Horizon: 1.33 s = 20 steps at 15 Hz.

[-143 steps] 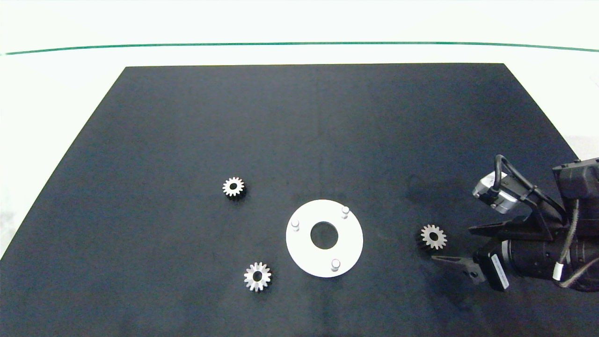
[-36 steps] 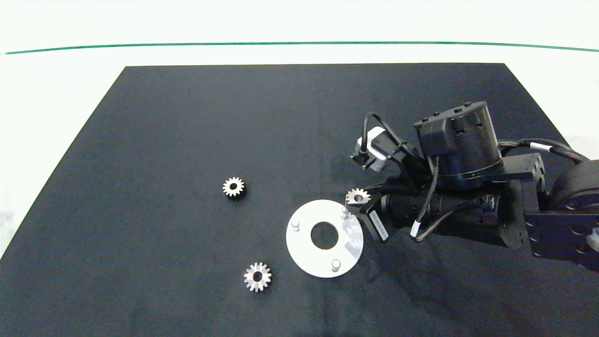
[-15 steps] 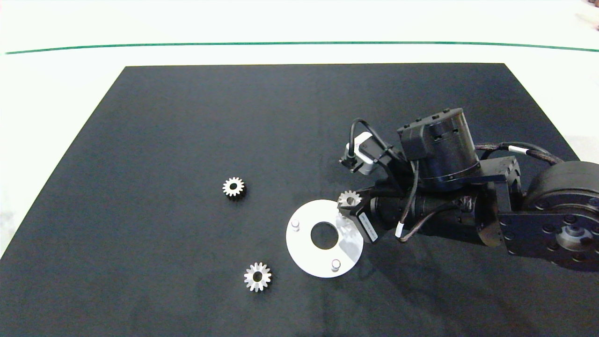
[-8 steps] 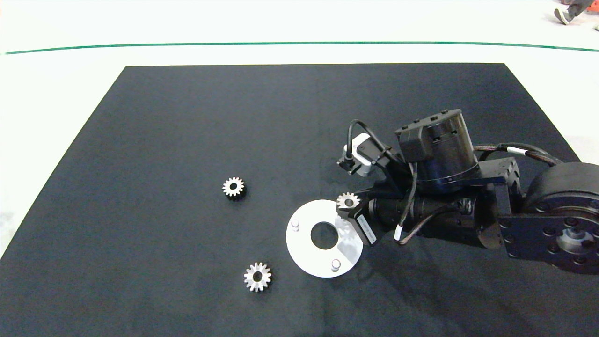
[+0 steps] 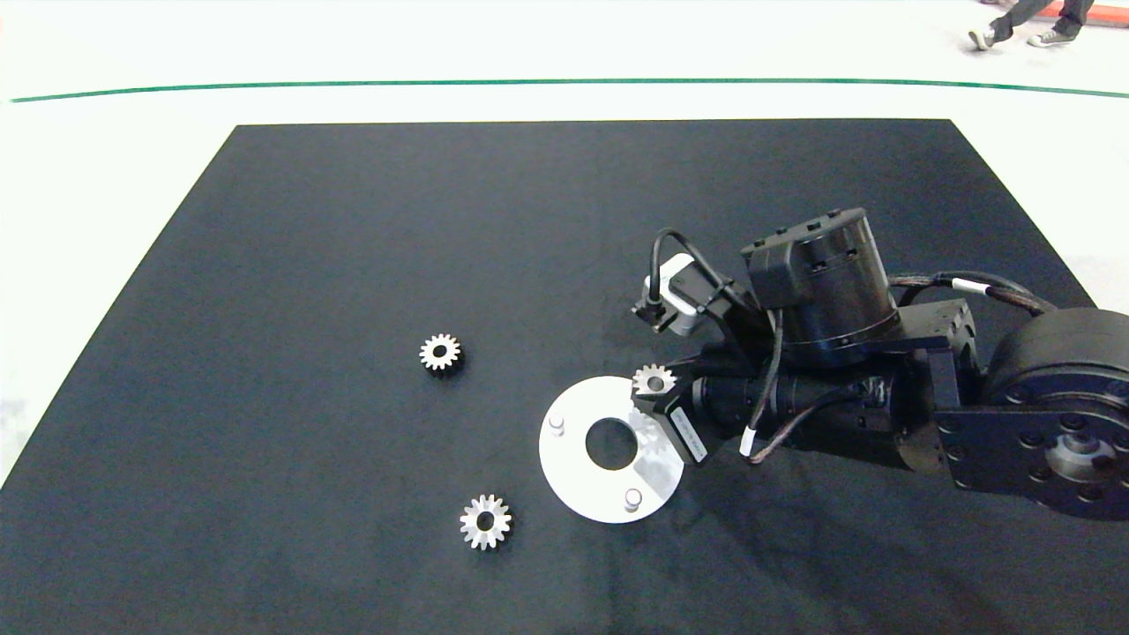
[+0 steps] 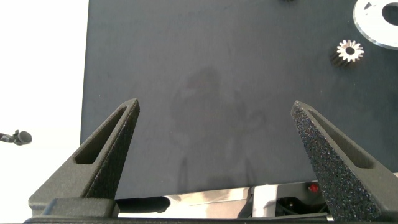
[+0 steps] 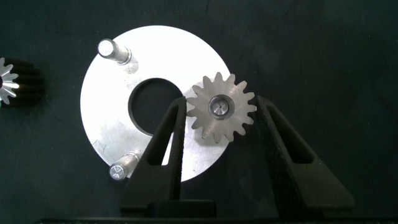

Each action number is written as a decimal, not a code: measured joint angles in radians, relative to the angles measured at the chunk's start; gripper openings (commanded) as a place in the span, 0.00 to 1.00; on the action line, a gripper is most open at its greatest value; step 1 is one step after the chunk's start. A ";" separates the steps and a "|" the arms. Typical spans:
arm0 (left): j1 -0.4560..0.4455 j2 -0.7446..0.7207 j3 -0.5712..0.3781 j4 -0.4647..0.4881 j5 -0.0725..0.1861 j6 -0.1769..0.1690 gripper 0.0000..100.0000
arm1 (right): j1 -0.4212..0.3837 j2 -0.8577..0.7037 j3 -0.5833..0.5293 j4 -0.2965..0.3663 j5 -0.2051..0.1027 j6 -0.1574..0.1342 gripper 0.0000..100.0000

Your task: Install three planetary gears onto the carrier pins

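Right hand (image 7: 221,115) grips a gear (image 7: 221,107), seemingly on a pin; left hand (image 6: 217,130) released.

Three gears (image 5: 439,353) (image 5: 485,521) (image 5: 654,381), one white disc (image 5: 573,476), three pins (image 5: 557,424) (image 5: 632,500) (image 7: 219,106).

We cannot see the third carrier pin (image 7: 219,106) beyond its tip in the bore of the held gear (image 7: 221,107). The white disc (image 6: 376,22) is cut off in the left wrist view.
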 measured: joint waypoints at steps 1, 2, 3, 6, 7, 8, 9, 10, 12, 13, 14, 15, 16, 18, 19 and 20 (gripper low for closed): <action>0.000 -0.001 0.000 0.000 0.000 0.000 1.00 | 0.000 0.001 0.000 0.000 0.000 0.000 0.04; -0.001 -0.002 0.000 0.001 0.000 0.000 1.00 | 0.000 0.002 0.000 0.000 0.000 0.000 0.04; -0.001 -0.002 0.000 0.001 0.000 0.000 1.00 | 0.000 0.003 0.001 0.000 0.000 0.001 0.04; -0.002 -0.002 -0.001 0.000 0.000 0.000 1.00 | -0.002 0.007 0.001 -0.001 0.000 0.001 0.04; -0.002 -0.001 -0.001 0.000 0.000 0.000 1.00 | -0.003 0.007 0.001 -0.001 0.000 0.001 0.04; -0.002 -0.001 -0.001 0.000 0.000 0.000 1.00 | -0.003 0.008 0.001 -0.001 0.000 0.001 0.04; -0.003 0.000 -0.001 0.000 0.000 0.000 1.00 | -0.004 0.009 0.001 -0.001 0.000 0.001 0.04; -0.003 0.001 -0.001 0.000 0.000 0.000 1.00 | -0.005 0.008 0.000 0.000 0.000 0.001 0.04; -0.003 0.003 0.000 0.000 0.001 0.000 1.00 | -0.011 -0.010 0.001 0.003 -0.001 0.000 0.04; -0.002 0.004 0.001 0.000 0.001 0.000 1.00 | -0.013 -0.027 0.013 0.006 -0.001 -0.001 0.04; -0.001 0.008 0.002 0.000 0.001 0.000 1.00 | -0.016 -0.048 0.033 0.009 -0.002 -0.002 0.04; 0.000 0.011 0.002 0.000 0.001 0.000 1.00 | -0.017 -0.069 0.051 0.008 -0.003 -0.002 0.04; 0.000 0.014 0.002 0.000 0.001 -0.001 1.00 | -0.021 -0.089 0.070 0.007 -0.004 -0.002 1.00; 0.002 0.017 0.002 0.001 0.003 -0.001 1.00 | -0.037 -0.124 0.092 0.007 -0.004 -0.001 1.00; 0.004 0.019 0.002 0.000 0.005 -0.001 1.00 | -0.046 -0.143 0.097 0.008 -0.003 -0.001 1.00; 0.004 0.021 0.002 0.000 0.005 -0.001 1.00 | -0.056 -0.167 0.102 0.010 -0.003 0.000 1.00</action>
